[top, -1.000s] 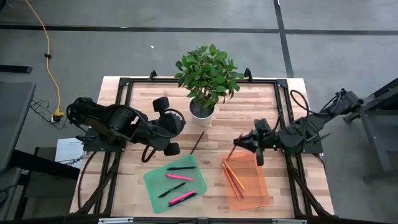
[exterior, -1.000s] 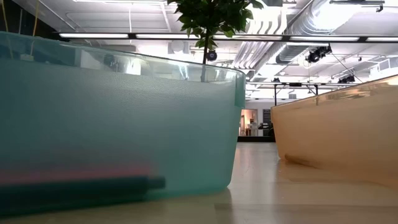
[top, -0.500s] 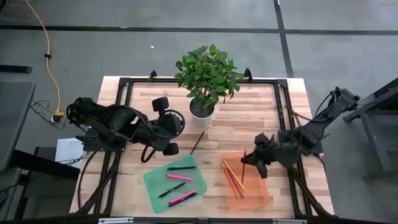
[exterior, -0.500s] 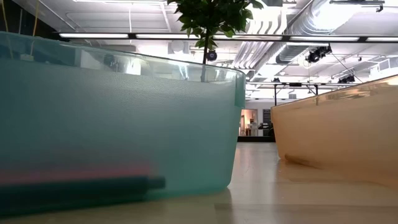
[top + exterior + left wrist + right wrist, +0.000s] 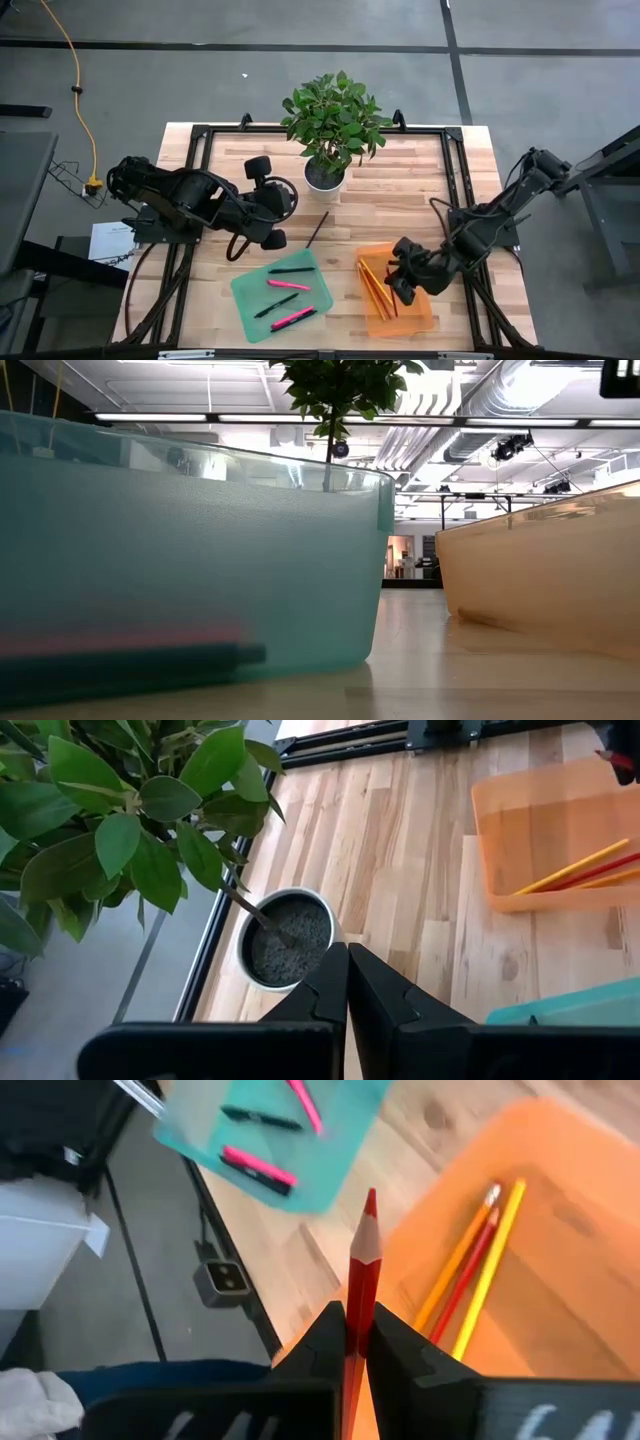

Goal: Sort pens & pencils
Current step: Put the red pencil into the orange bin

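Note:
My right gripper hangs over the orange tray, shut on a red pencil. Orange, red and yellow pencils lie on the tray's floor. The green tray holds pink and black pens. One dark brown pencil lies on the bare wood between the plant pot and the trays. My left gripper waits shut and empty, raised near the pot. My right gripper pinches the red pencil's shaft between its two fingers, with the pencil lying along them. The sharpened tip sticks out past the fingertips. The fingers slant down toward the table's near left. The pencil is lifted clear above the orange tray.
A potted plant stands at the table's far middle. A black frame runs round the tabletop. In the low view the green tray's wall and the orange tray's wall fill the sides, with bare wood between them.
My right gripper has carried the red pencil from the orange tray's far edge toward the table's near edge and down, so that it now hangs over the tray. Its wrist has rolled and tipped downward. It has stayed shut on the pencil.

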Controlling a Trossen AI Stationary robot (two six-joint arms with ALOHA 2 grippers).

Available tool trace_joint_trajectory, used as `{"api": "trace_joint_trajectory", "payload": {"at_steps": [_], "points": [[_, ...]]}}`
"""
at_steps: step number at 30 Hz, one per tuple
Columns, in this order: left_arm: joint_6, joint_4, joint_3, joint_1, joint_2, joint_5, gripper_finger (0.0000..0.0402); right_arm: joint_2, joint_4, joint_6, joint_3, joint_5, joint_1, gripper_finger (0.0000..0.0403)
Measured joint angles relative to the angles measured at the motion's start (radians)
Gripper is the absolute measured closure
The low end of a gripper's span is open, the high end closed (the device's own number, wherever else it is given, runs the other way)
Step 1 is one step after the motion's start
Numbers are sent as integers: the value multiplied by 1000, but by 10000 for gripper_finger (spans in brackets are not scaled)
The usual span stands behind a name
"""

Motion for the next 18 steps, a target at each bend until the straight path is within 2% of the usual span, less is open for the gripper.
{"api": "trace_joint_trajectory", "payload": {"at_steps": [18], "points": [[-7,0,0,0,0,31,401,37,-62,49,0,-41,30,381]]}}
